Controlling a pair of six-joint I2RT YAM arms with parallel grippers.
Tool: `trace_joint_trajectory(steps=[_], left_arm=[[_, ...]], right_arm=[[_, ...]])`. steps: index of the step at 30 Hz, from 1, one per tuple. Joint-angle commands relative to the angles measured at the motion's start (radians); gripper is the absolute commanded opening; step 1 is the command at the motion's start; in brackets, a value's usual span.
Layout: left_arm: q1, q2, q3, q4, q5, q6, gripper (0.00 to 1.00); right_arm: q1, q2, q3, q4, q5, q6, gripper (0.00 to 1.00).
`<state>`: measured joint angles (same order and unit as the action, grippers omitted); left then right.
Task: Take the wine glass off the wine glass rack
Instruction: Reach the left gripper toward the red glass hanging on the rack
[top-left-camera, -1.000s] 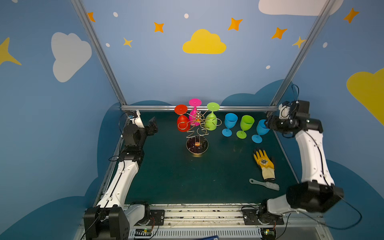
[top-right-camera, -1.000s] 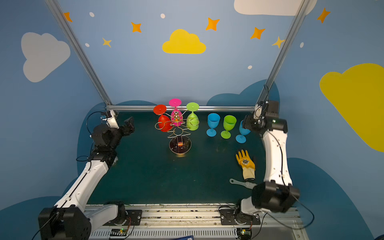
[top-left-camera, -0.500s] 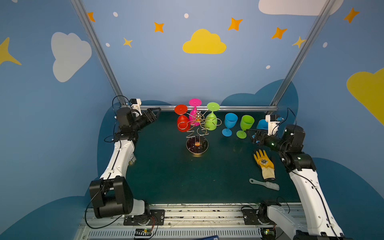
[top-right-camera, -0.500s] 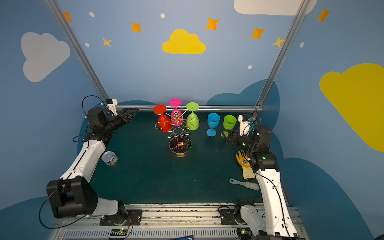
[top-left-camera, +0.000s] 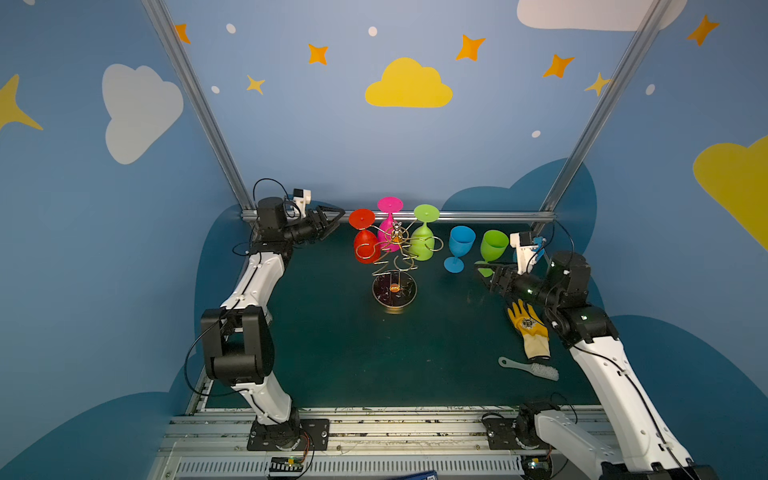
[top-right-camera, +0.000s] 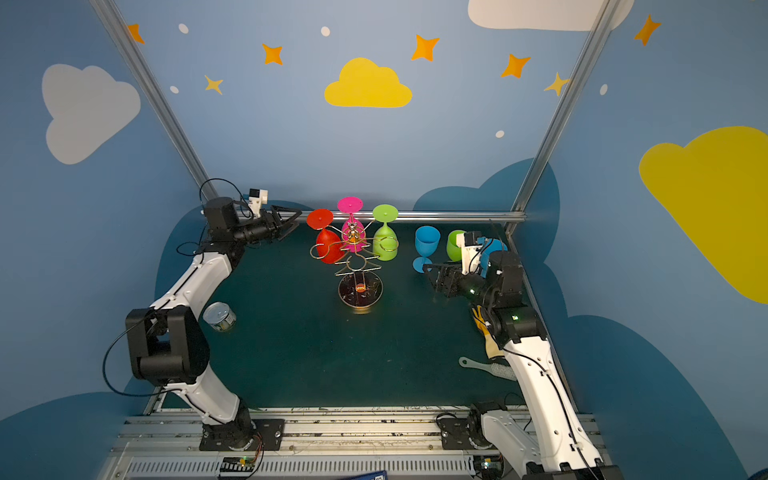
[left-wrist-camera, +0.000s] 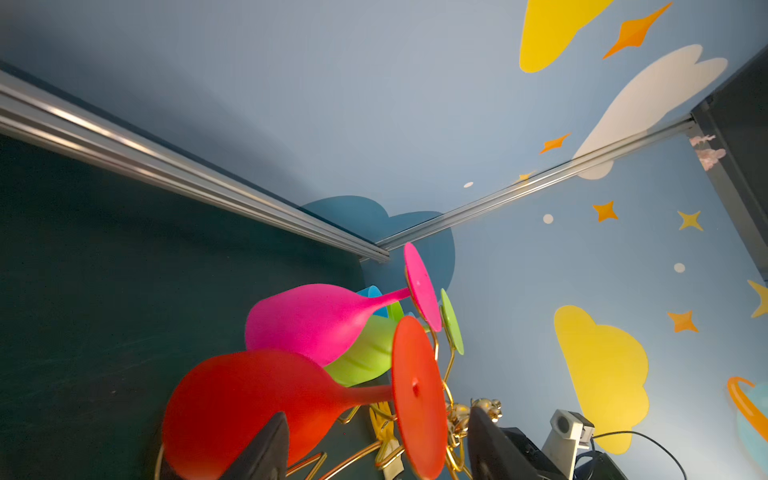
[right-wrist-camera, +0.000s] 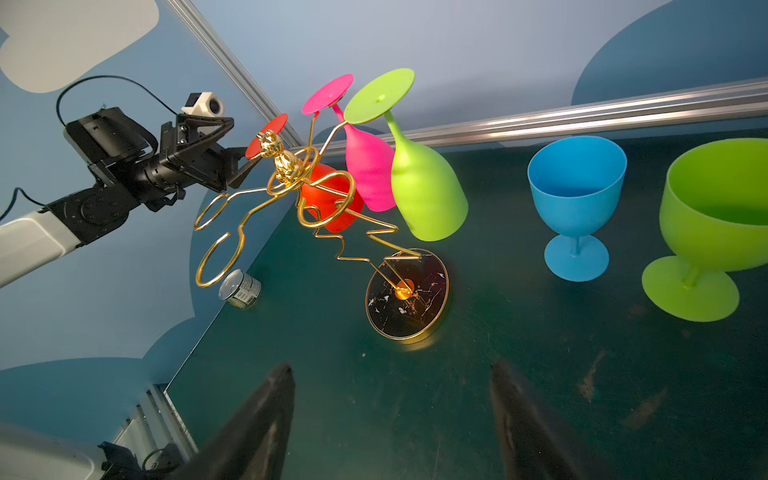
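Rack (top-left-camera: 388, 293): stands on the surface (top-left-camera: 332, 345) and carries three glasses bowl-down, feet up. Red glass (top-left-camera: 365, 248): hangs on the rack's side toward the left pincer (top-left-camera: 337, 221). Pink glass (top-left-camera: 390, 205) on the rack's far side, green glass (top-left-camera: 423, 246) on the side toward the right pincer (top-left-camera: 485, 277).

Left pincer (top-right-camera: 294, 222): level with the rack's top, fingers apart, open. Tips just beside the red glass's foot disc in both top views. Seen from the left wrist, red glass (left-wrist-camera: 249, 399) lies straight ahead, stem and foot framed between the two dark fingers (left-wrist-camera: 266, 449), bowl partly behind one of them. Touching or not: cannot tell.

Right pincer (right-wrist-camera: 391, 365): open, high over the surface, well apart from the rack, pointed toward the rack's dark round base.

Blue glass (top-left-camera: 459, 247): upright on the surface, beside the rack on the right pincer's side.
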<state>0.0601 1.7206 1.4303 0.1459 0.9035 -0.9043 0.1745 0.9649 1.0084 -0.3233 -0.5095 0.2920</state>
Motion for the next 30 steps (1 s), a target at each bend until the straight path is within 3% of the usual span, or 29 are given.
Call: trace_joint_trajectory(steps=[1, 18, 30], left_arm=[[-0.021, 0.003, 0.029, -0.035, 0.007, 0.037, 0.67], [-0.088, 0.025, 0.124, -0.281, -0.121, 0.244, 0.54], [-0.091, 0.016, 0.138, -0.334, -0.155, 0.282, 0.3]], right_arm=[[0.014, -0.022, -0.017, 0.025, 0.02, 0.009, 0.74], [0.039, -0.029, -0.029, 0.037, 0.025, 0.016, 0.74], [0.042, -0.038, -0.038, 0.044, 0.033, 0.024, 0.74]])
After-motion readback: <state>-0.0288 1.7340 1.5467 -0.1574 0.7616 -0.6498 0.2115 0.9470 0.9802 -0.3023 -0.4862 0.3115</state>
